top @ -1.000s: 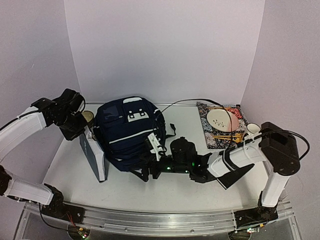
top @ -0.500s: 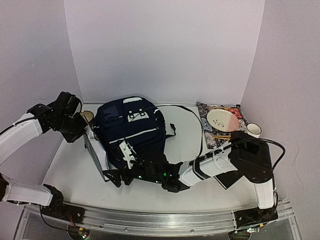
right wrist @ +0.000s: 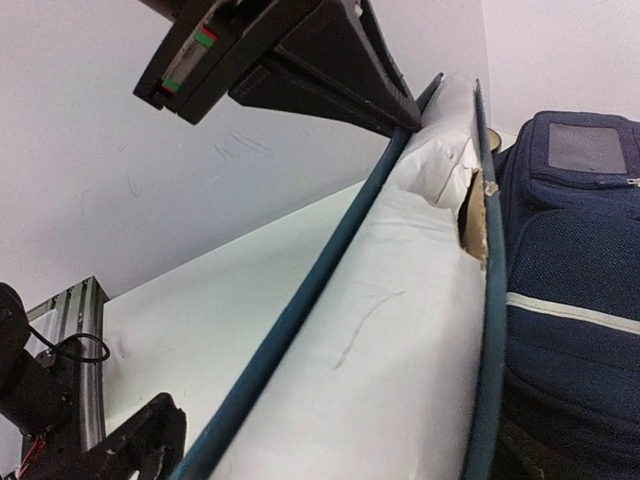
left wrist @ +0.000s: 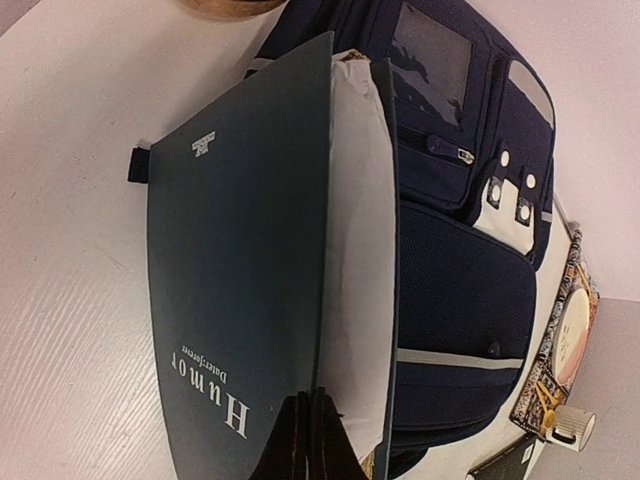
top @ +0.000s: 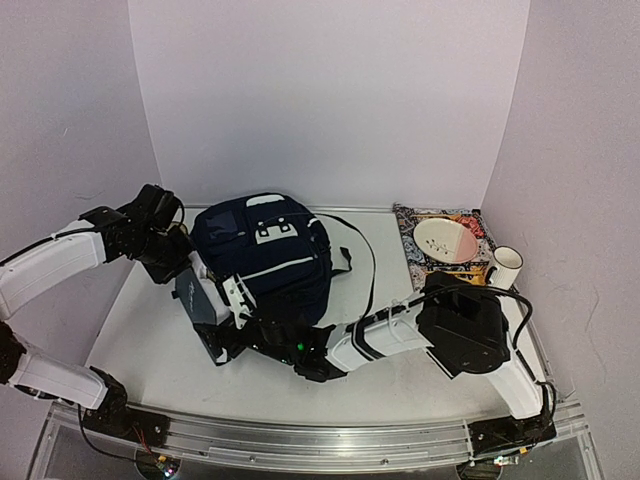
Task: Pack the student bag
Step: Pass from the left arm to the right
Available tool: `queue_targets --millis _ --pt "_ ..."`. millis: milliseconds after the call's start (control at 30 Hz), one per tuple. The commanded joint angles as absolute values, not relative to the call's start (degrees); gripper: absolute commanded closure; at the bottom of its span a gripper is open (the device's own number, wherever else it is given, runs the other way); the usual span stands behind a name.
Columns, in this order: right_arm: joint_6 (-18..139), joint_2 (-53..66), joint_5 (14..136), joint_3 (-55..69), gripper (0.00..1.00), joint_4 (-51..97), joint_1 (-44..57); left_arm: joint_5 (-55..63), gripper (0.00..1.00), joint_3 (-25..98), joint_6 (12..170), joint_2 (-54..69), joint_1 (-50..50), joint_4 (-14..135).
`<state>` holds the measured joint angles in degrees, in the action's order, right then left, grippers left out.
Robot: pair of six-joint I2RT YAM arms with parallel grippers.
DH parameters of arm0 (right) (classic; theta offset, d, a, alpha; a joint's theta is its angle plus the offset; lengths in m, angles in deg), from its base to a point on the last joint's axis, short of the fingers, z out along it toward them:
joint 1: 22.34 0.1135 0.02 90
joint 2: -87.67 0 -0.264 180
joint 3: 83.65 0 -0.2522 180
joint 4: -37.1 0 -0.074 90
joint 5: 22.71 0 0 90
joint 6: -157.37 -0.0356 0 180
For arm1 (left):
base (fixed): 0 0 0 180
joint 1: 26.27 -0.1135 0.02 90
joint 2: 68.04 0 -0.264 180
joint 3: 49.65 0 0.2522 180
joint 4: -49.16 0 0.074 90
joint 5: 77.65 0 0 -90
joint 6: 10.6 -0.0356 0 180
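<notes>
Navy backpack (top: pixel 265 255) lies mid-table (top: pixel 130 340), packing seemingly barely begun: my left claw (top: pixel 182 260) pinches a dark book (left wrist: pixel 240 280) stood on edge against its side, not yet inside, while my right claw (top: pixel 228 335) spreads around the book's near end.

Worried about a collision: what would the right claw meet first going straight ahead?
Probably the hardcover Humor book: its white page edge fills the view just ahead of the right claw, with the left claw beyond at its far end.
</notes>
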<state>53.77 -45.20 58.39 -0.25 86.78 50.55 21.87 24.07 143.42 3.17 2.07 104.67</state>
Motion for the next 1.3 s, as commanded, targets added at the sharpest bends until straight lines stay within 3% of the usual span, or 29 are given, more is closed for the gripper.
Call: queue_targets --millis 0,300,433,600,767,1267 --pt "50.14 -47.56 57.88 -4.02 0.16 88.12 49.52 20.37 0.98 28.00 144.88 2.80 3.39 99.06" --pt "43.24 -44.90 63.93 -0.03 0.48 92.11 47.25 21.24 0.81 28.25 143.61 1.24 4.49 97.08" --pt "40.48 -40.79 66.64 5.08 0.60 96.15 46.16 24.69 0.61 28.50 140.04 -1.53 4.49 96.90" --pt "33.83 -36.24 71.82 9.78 0.62 99.58 44.04 29.89 0.34 28.80 131.76 -5.47 4.49 96.21" --pt "26.97 -31.41 76.76 14.44 0.62 102.29 41.55 30.96 0.19 28.63 119.81 -6.71 4.49 95.12" --pt "11.52 -12.48 76.15 33.89 0.67 103.80 33.75 20.59 0.13 24.14 98.65 -2.46 4.49 85.96"
